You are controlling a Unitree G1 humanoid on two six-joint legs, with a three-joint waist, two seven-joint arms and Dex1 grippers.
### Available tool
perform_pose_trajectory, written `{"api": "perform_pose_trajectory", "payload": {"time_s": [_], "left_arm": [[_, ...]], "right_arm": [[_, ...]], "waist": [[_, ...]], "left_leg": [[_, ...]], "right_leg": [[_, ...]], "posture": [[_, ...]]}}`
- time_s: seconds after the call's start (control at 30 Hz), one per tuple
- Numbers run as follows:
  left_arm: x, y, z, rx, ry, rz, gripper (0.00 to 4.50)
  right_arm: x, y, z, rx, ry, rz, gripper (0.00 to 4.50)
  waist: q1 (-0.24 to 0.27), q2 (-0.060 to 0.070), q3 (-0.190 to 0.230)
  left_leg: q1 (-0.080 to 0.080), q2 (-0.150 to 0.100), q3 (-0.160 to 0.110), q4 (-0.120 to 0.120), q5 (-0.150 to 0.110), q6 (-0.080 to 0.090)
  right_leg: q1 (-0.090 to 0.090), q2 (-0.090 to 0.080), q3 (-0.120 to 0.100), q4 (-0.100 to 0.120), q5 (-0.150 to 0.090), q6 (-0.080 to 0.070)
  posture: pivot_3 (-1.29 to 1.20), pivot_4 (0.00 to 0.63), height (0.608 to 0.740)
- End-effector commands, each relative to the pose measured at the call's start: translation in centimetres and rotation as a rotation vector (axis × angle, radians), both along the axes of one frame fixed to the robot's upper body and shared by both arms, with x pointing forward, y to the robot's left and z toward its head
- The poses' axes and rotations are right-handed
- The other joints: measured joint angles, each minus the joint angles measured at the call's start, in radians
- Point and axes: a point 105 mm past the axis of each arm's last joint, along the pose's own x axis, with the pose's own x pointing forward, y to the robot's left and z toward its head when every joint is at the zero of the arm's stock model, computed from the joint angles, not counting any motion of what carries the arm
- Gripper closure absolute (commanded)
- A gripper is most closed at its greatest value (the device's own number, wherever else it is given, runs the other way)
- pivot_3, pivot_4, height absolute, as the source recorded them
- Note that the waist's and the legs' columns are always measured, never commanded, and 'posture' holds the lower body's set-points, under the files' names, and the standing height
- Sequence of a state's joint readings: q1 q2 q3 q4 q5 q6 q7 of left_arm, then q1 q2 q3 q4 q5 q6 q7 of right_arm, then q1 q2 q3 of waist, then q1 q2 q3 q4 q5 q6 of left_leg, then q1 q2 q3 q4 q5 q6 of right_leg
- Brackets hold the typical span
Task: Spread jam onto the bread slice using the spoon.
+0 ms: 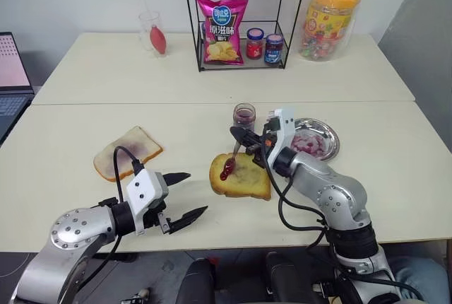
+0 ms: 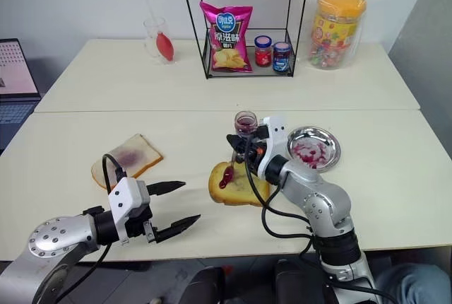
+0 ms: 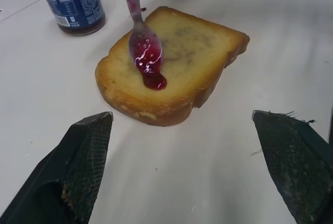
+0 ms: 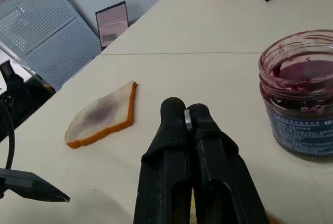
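The bread slice [image 1: 244, 179] lies flat near the table's middle, golden with a brown crust. Over its left part hangs the spoon [image 1: 227, 168], its bowl loaded with red jam that drips onto the bread [image 3: 171, 73]. My right gripper [image 1: 241, 137] is shut on the spoon's handle, just behind the bread. The jam jar [image 1: 244, 115] stands lidless right behind that gripper, also seen close up as the jam jar [image 4: 302, 99]. My left gripper [image 1: 196, 192] is open and holds nothing, to the left of the bread and near the front edge.
A paler slice with a purple smear [image 1: 127, 152] lies at the left. A metal dish [image 1: 326, 150] smeared with jam sits right of the bread. At the back stand a wire rack [image 1: 240, 63] with a chip bag and two small jars, a candy tub [image 1: 328, 18] and a glass [image 1: 152, 32].
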State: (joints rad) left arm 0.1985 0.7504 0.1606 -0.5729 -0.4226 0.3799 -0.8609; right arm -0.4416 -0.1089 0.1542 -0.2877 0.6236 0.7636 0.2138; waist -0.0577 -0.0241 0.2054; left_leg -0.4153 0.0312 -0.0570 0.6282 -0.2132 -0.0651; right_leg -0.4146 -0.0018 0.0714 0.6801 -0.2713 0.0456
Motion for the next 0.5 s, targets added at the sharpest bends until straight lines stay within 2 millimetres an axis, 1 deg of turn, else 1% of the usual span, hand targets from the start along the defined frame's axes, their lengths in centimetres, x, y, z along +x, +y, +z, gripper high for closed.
{"api": "perform_pose_trajectory", "payload": {"time_s": [0.03,0.2,0.3,0.33,0.4,0.5], "left_arm": [[0.4,-0.5,0.4,0.002,-0.039,-0.021,0.0],[0.5,-0.6,0.5,0.006,-0.045,-0.03,0.0],[0.6,-0.5,0.5,0.009,-0.048,-0.033,0.0],[0.7,-0.5,0.5,0.011,-0.051,-0.032,0.0],[0.8,-0.3,0.6,0.009,-0.055,-0.028,0.0],[1.0,-0.2,0.7,0.009,-0.063,-0.024,0.0]], "right_arm": [[-0.8,-0.7,2.0,-0.069,-0.174,-0.008,4.48],[-1.0,-2.0,2.7,-0.158,-0.278,-0.036,4.48],[-1.6,-2.9,4.1,-0.158,-0.315,-0.031,4.48],[-1.9,-2.9,4.2,-0.133,-0.292,-0.015,4.48],[-2.3,-2.5,3.8,-0.047,-0.203,0.022,4.48],[-2.1,-1.8,3.3,0.075,-0.084,0.029,4.48]], "waist": [[0.002,0.0,0.0],[0.001,-0.002,-0.001],[0.002,-0.002,-0.001],[0.002,-0.002,-0.001],[0.002,-0.002,-0.001],[0.0,-0.002,-0.001]], "left_leg": [[0.0,0.0,0.0,0.0,0.0,0.0],[0.0,-0.001,0.0,0.001,0.0,0.0],[0.0,-0.001,0.0,0.001,0.0,0.0],[0.0,0.0,0.0,0.001,0.0,0.0],[0.0,0.0,0.0,0.001,0.0,0.0],[0.0,0.0,-0.001,0.001,0.0,0.0]], "right_leg": [[0.0,0.0,0.0,0.0,0.0,0.0],[0.001,-0.001,0.0,0.0,0.0,0.0],[0.0,-0.001,0.0,0.0,0.0,0.0],[0.0,0.0,0.0,0.0,0.0,0.0],[0.0,0.0,0.0,0.0,0.0,0.0],[0.001,0.0,0.0,0.0,0.0,0.0]], "posture": [[0.0,0.15,0.74],[0.0,0.15,0.74],[0.0,0.15,0.74],[0.0,0.15,0.74],[0.0,0.15,0.74],[0.0,0.15,0.74]]}}
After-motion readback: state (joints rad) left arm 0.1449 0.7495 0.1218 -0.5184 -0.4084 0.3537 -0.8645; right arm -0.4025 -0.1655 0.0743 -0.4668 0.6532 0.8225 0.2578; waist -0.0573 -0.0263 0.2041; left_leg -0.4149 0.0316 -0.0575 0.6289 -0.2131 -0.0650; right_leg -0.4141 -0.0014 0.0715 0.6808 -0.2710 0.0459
